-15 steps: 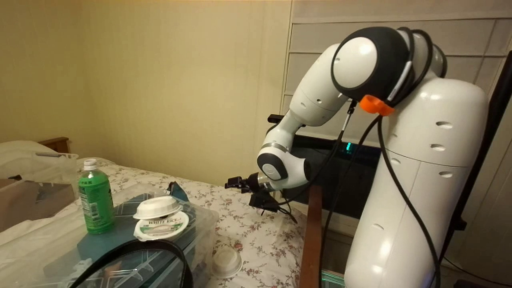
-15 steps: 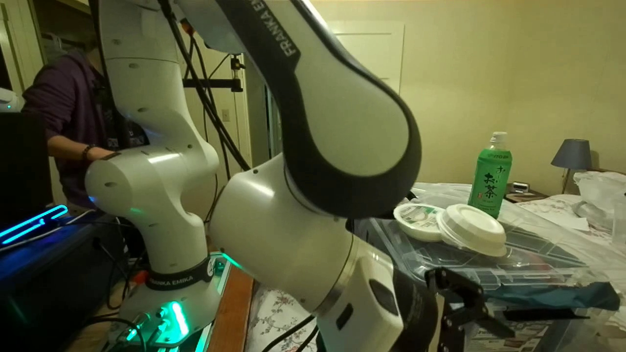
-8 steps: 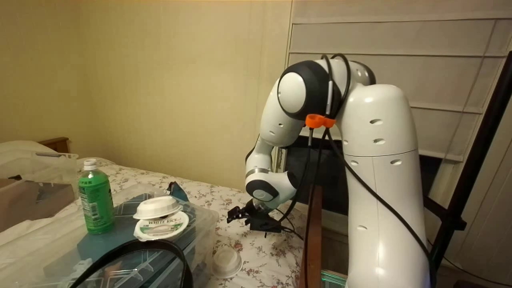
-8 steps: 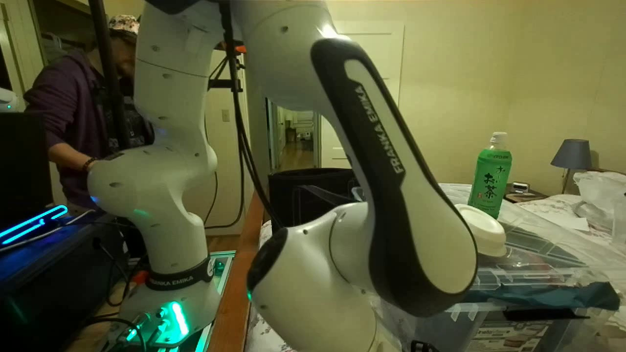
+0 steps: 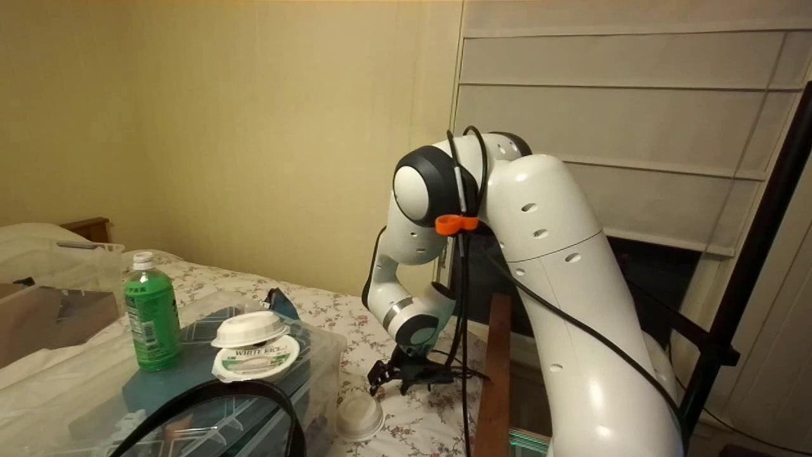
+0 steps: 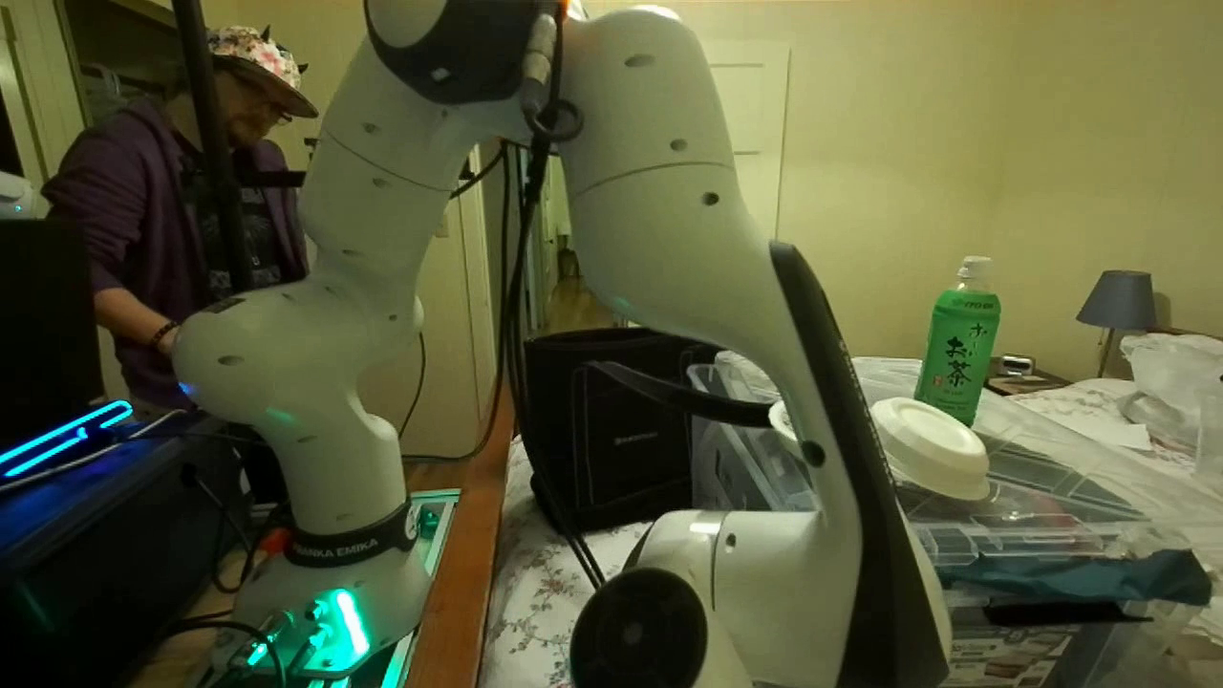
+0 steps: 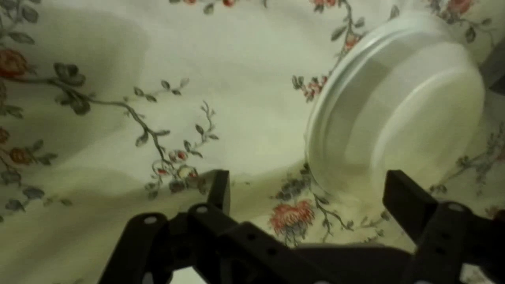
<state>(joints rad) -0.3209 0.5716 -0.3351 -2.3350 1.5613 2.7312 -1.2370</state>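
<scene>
My gripper hangs low over the flowered bedding and points down. In the wrist view the gripper is open, its fingers wide apart with only bedding and part of a bowl seen between them. A white bowl lies on the bedding just ahead, apparently upside down. The right finger overlaps the bowl's lower edge in that view; I see no clear contact. In an exterior view the bowl sits beside the clear bin, close to the gripper. In the remaining exterior view the gripper is out of view.
On the bin stand a green tea bottle, a white rice pack and an upturned white bowl. A black bag with a strap stands by it. A wooden rail edges the bed. A person stands behind the arm.
The arm has folded and swung across. My gripper has come down toward the bedding, turned further toward pointing down, and is nearer the bowl. The bowl, bin and bottle have not moved.
</scene>
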